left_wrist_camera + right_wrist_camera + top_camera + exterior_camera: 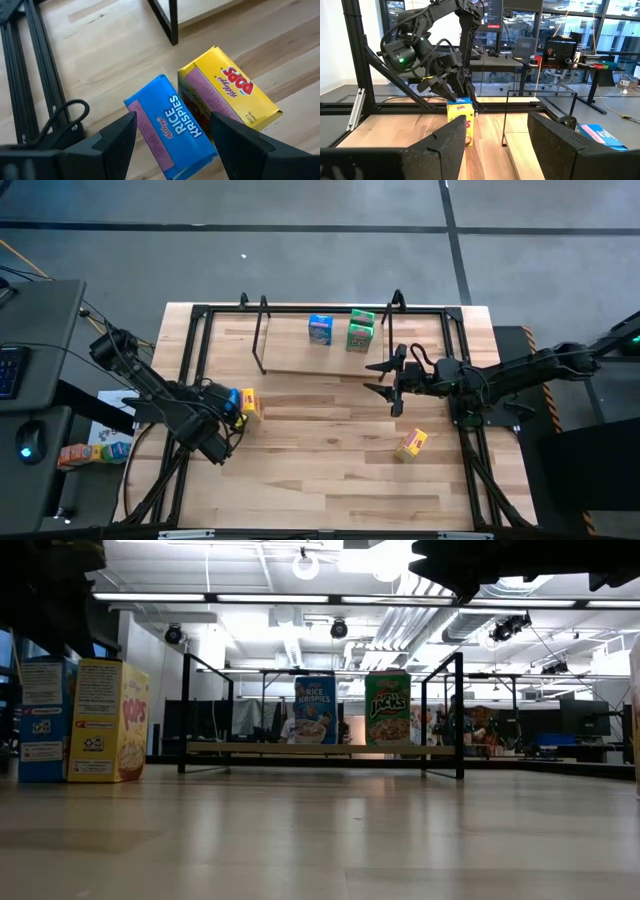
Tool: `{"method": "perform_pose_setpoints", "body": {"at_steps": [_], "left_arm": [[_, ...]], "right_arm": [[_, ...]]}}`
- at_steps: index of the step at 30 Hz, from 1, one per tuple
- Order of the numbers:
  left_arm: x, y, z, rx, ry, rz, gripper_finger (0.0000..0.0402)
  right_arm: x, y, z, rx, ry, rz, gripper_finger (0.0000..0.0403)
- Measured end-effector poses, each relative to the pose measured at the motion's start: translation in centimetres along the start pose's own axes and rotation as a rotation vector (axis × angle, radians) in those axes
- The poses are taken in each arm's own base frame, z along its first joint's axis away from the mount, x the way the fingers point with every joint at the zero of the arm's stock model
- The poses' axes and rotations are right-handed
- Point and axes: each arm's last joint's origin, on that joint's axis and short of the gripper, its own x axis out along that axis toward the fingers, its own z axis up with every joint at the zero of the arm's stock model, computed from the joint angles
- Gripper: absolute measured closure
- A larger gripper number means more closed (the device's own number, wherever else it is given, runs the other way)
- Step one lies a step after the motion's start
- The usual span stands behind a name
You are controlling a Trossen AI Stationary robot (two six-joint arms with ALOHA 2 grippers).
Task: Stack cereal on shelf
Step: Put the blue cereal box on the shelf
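Note:
A blue Rice Krispies box (pixel 172 132) and a yellow Pops box (pixel 227 97) stand upright side by side on the table's left part (pixel 241 402), also seen in the low view (pixel 40 720) (pixel 108 720). My left gripper (pixel 172 120) hovers above them, open, with its fingers on either side of the blue box and apart from it. The shelf (pixel 300 368) at the far edge carries a blue box (pixel 320 329) and green boxes (pixel 360 332), standing upright on its board. A yellow-orange box (pixel 411 443) stands upright on the table at the right. My right gripper (pixel 383 378) is open in the air in front of the shelf's right end.
The black frame (pixel 190 340) edges the table. More small boxes (pixel 82 452) lie off the table at the left. Bare wood stretches across the middle and the near part (pixel 320 480). The shelf's thin uprights (pixel 262 330) stand close to the left gripper's boxes.

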Motion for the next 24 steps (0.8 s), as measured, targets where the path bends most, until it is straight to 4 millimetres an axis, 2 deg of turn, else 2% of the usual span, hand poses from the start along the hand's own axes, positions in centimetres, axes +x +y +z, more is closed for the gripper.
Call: {"method": "perform_pose_setpoints", "body": {"at_steps": [7, 17, 21, 24], "left_arm": [[0.18, 0.23, 0.05, 0.040, -0.035, 0.014, 0.0153], [0.18, 0.28, 0.06, 0.022, -0.035, 0.018, 0.0087], [0.16, 0.37, -0.19, -0.018, 0.042, 0.045, 0.0086], [-0.02, 0.41, -0.40, -0.025, 0.035, 0.032, 0.0086]], "right_arm": [[0.00, 0.00, 0.00, 0.000, 0.000, 0.000, 0.0199], [0.00, 0.00, -0.01, 0.000, 0.001, 0.000, 0.0199], [0.00, 0.00, -0.01, 0.000, 0.001, 0.000, 0.0199], [0.01, 0.00, -0.02, 0.000, 0.001, 0.000, 0.0199]]}}
